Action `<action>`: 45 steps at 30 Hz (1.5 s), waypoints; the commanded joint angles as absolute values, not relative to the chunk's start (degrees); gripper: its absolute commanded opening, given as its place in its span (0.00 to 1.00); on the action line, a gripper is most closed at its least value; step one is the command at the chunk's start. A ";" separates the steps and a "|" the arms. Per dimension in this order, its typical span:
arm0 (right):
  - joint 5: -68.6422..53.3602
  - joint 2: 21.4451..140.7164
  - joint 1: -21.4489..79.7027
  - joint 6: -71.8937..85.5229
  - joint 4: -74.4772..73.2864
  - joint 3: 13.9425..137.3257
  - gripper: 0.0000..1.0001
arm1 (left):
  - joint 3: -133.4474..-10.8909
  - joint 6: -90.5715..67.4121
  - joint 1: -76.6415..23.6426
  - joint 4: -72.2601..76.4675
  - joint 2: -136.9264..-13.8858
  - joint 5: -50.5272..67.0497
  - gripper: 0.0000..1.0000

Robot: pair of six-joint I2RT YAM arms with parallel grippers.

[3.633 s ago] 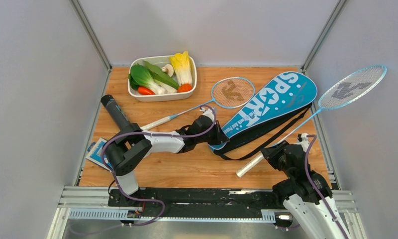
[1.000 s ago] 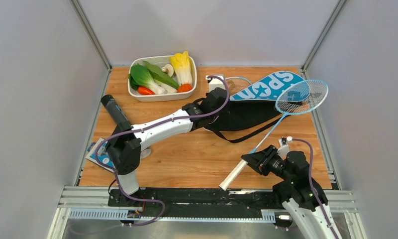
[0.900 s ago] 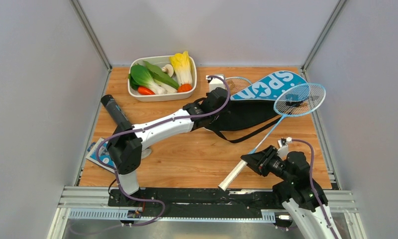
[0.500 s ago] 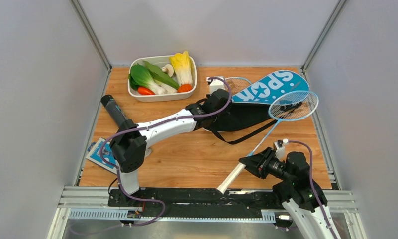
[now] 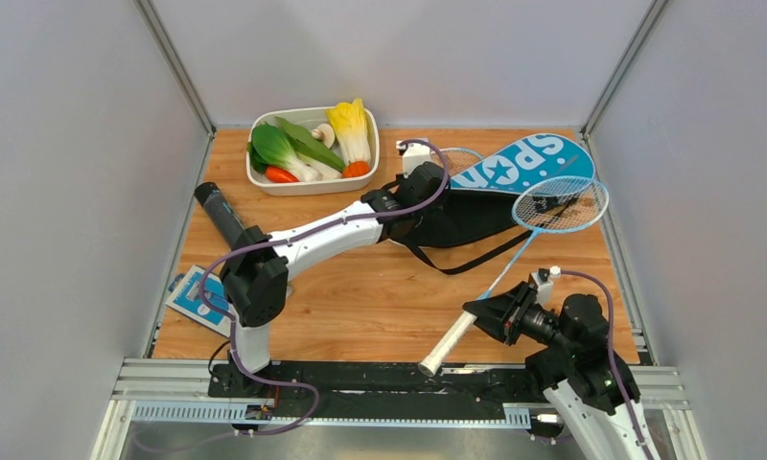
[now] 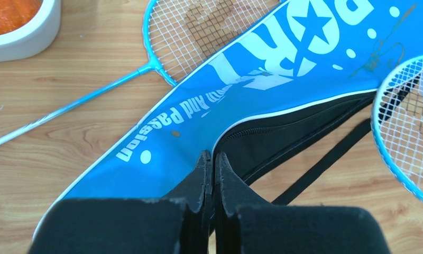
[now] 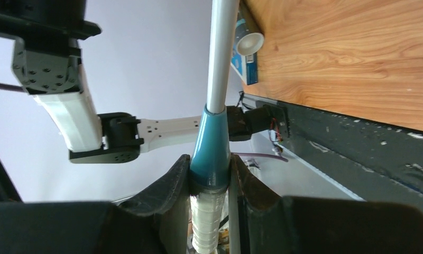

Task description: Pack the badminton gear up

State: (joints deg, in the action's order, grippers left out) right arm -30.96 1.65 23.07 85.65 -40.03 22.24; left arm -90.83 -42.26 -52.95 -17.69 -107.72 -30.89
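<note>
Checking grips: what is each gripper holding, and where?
Left gripper pinches the cover at its open edge; right gripper clamps the racket at the handle's teal collar.

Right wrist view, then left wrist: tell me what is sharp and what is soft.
Right wrist view: right gripper's fingers dark and soft, racket handle and table grain sharp. Left wrist view: left gripper's fingers slightly soft, SPORT cover print and racket strings crisp.

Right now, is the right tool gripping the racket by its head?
No, the right tool clamps the racket at the teal collar beside its handle.
</note>
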 commanded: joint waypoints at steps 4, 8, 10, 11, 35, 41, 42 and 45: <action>-31.30 1.41 23.18 90.17 -38.88 30.72 0.00 | -97.01 -44.96 -52.21 -21.22 -110.64 -34.49 0.00; -30.96 1.42 23.17 90.79 -41.21 33.55 0.00 | -97.19 -45.49 -52.12 -20.95 -111.32 -33.84 0.00; -30.67 1.54 23.18 90.95 -41.92 34.98 0.00 | -97.25 -45.56 -52.04 -20.47 -111.28 -33.88 0.00; -30.55 1.69 23.13 91.15 -42.31 35.74 0.00 | -97.50 -45.53 -51.99 -20.34 -111.38 -33.86 0.00; -37.00 1.31 23.14 96.54 -37.40 27.45 0.00 | -93.19 -49.94 -50.40 -12.84 -104.71 -23.40 0.00; -35.49 1.38 23.13 96.28 -26.60 21.26 0.00 | -85.31 -51.10 -50.41 -7.34 -99.61 -18.44 0.00; -35.88 1.56 23.19 96.99 -23.91 19.88 0.00 | -83.53 -51.21 -50.39 -5.94 -98.51 -17.48 0.00; -36.46 2.66 23.15 97.52 -15.48 15.73 0.00 | -79.12 -51.27 -50.40 -3.78 -96.63 -12.69 0.00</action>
State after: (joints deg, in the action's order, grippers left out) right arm -35.05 1.72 23.07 96.44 -31.70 19.27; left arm -82.78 -49.65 -50.63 -11.05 -101.93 -18.70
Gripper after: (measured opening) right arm 0.278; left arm 0.009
